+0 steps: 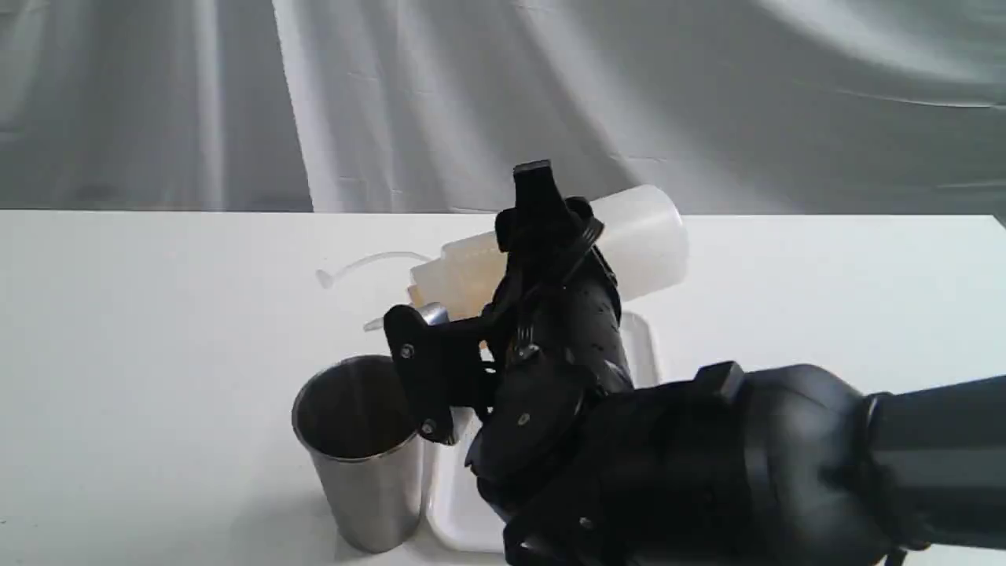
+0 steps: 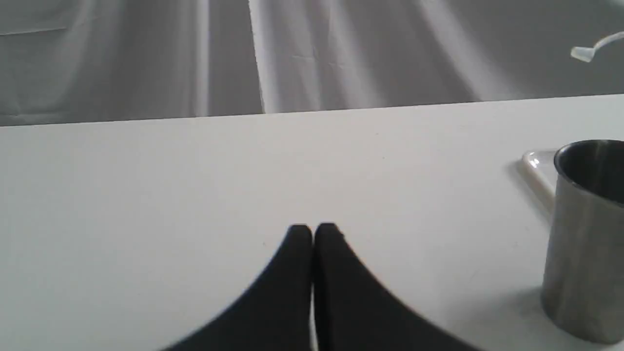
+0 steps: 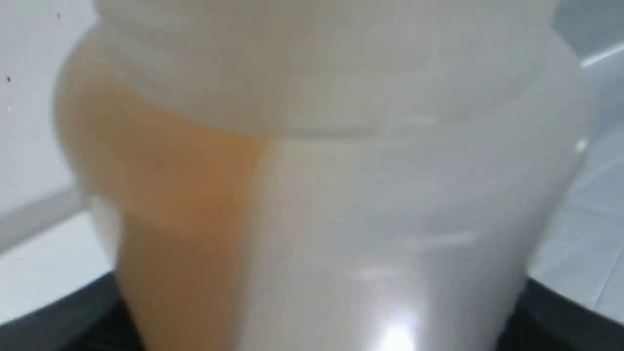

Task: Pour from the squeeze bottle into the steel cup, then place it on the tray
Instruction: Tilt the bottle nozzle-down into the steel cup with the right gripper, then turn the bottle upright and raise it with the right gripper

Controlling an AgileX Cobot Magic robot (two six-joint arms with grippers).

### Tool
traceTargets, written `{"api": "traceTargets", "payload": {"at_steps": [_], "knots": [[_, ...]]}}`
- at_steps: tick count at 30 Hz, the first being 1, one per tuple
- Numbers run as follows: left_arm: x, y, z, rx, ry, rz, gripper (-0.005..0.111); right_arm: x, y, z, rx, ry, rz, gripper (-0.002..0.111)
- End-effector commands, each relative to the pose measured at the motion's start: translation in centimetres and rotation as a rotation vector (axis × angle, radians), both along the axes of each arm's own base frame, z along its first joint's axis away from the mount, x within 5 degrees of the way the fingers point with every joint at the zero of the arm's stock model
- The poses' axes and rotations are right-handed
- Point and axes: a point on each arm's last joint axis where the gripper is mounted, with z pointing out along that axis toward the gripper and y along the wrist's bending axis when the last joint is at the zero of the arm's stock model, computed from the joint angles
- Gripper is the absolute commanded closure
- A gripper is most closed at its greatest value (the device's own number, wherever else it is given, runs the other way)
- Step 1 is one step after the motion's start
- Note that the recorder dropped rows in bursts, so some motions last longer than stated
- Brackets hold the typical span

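Observation:
My right gripper [image 1: 487, 275] is shut on the squeeze bottle [image 1: 644, 236] and holds it tipped almost flat, nozzle toward the left. The nozzle tip [image 1: 371, 323] hangs just above the far rim of the steel cup [image 1: 357, 448], and the tethered cap [image 1: 326, 277] dangles further left. Amber liquid [image 3: 175, 185] has pooled to one side inside the bottle [image 3: 365, 204]. I see no stream. The white tray [image 1: 460, 511] lies right of the cup, mostly under my right arm. My left gripper [image 2: 312, 231] is shut and empty, well above the table, left of the cup [image 2: 585, 243].
The white table [image 1: 141, 354] ends at a grey draped cloth [image 1: 707, 94] at the back. A corner of the tray [image 2: 536, 163] shows behind the cup in the left wrist view. My right arm's dark bulk [image 1: 747, 472] covers the front right.

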Motion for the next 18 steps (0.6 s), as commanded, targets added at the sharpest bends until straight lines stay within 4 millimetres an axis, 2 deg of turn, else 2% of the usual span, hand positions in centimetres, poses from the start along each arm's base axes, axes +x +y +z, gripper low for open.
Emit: {"api": "traceTargets", "payload": {"at_steps": [1, 9, 18], "knots": [[0.0, 0.0, -0.1, -0.006, -0.006, 0.002, 0.107, -0.1, -0.2, 0.8, 0.137, -0.072, -0.045, 0.108], [0.0, 0.0, -0.1, -0.006, -0.006, 0.002, 0.107, -0.2, -0.5, 0.8, 0.446, -0.114, -0.15, 0.108], [0.0, 0.0, -0.1, -0.003, -0.006, 0.002, 0.107, -2.3, -2.6, 2.7, 0.941, -0.234, -0.249, 0.108]]}}
